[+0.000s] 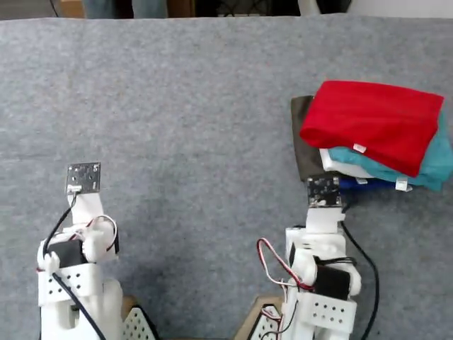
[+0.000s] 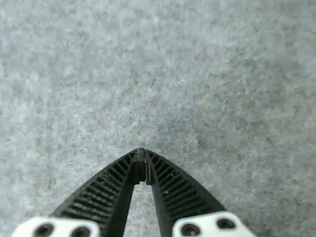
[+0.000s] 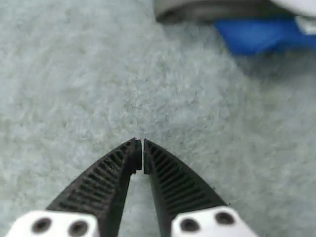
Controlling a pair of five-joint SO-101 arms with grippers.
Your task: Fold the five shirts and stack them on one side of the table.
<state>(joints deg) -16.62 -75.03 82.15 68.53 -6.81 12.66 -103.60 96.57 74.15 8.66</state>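
One grey, felt-covered bench [image 1: 198, 106] carries everything. On it the stack [image 1: 375, 138] sits just ahead of the right hand [image 3: 142, 148] and well apart from the left hand [image 2: 141, 158]. Five layers can be counted in it: the red shirt [image 1: 371, 120] on top, the teal shirt [image 1: 437, 161] under it, then a white shirt [image 1: 338, 163], a dark shirt [image 1: 303, 142] whose edge juts out on the side nearer the left hand and, lowest, a blue shirt. Judged from that, the folding looks done and the pile stands at one side of the bench. The cloth is soft, light and limp, so a shirt lifted by one corner would likely sag and come unfolded. The felt probably grips fabric, so dragging would rumple it. If the pile needs squaring, a pinch on a folded edge through all its layers, or a flat push against the side, seems the safer hold. Both hands hover low over bare felt, each with its jaws closed tip to tip and holding nothing.
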